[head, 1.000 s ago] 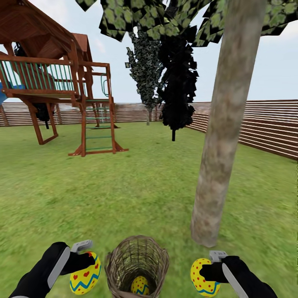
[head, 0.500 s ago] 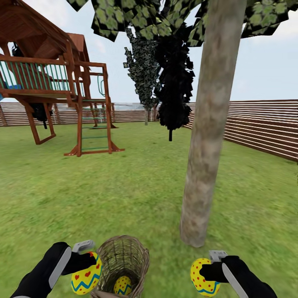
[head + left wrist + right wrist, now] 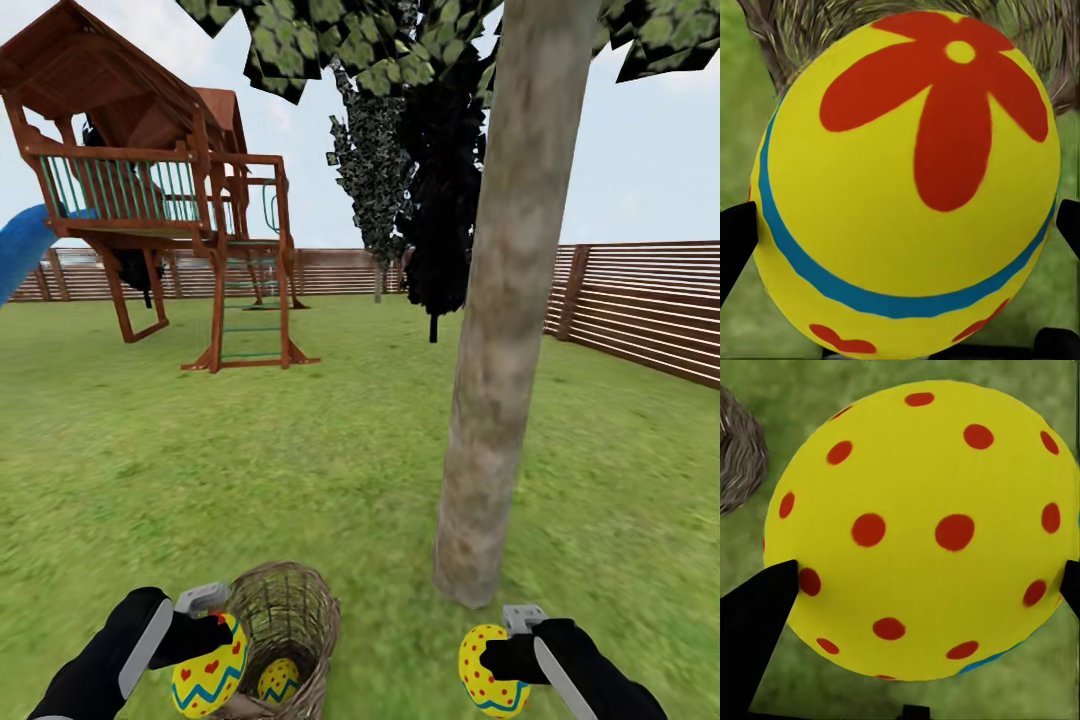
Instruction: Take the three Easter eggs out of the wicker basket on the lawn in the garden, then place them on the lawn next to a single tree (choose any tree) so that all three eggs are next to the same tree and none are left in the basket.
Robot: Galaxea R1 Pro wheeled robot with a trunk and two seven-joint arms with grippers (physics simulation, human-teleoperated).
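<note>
One tree [image 3: 497, 330] (beside basket [image 3: 300, 610])

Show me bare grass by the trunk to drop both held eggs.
Free: lawn between basket and trunk, and the grass right of the trunk, above the right gripper with its dotted egg. Crowded: left side, where the left gripper, its egg and the basket sit tight together.
</note>
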